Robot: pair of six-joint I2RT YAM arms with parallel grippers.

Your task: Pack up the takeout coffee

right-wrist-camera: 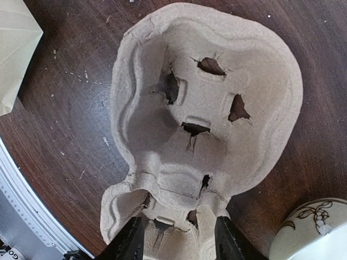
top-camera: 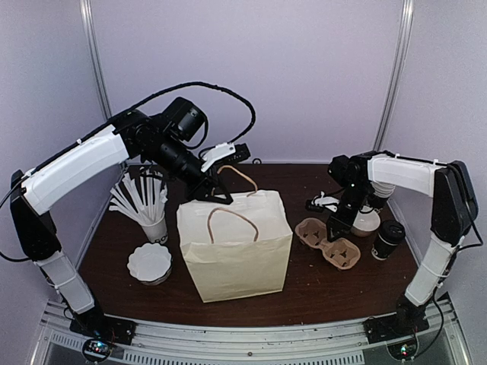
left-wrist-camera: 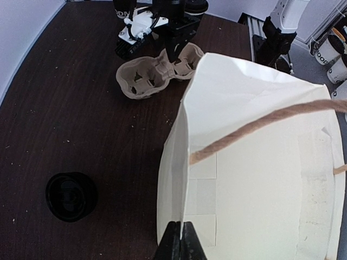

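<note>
**Top view.** The takeout coffee, a single short dark paper cup with a black domed plastic lid, stands upright on the dark brown wooden counter at about 4 o'clock. It is just beside, and at 3 o'clock from, the one tan moulded-pulp cup carrier, which has two round wells. One cream paper bag with two twisted rope handles stands open at the centre. The left tool is closed on its back rim at 12 o'clock. The right tool hangs over the carrier. At 9 o'clock is one white cup of white straws, and below it a stack of white scalloped-edged paper pieces.

**Left wrist view.** The left tool pinches the bag's smooth folded rim. The coffee shows as a glossy black round lid, well apart from the bag. The right tool stands over the carrier.

**Right wrist view.** The rough, fibrous carrier has torn slits. The right tool is half-spread astride its near end; it cannot be told whether it grips.
</note>
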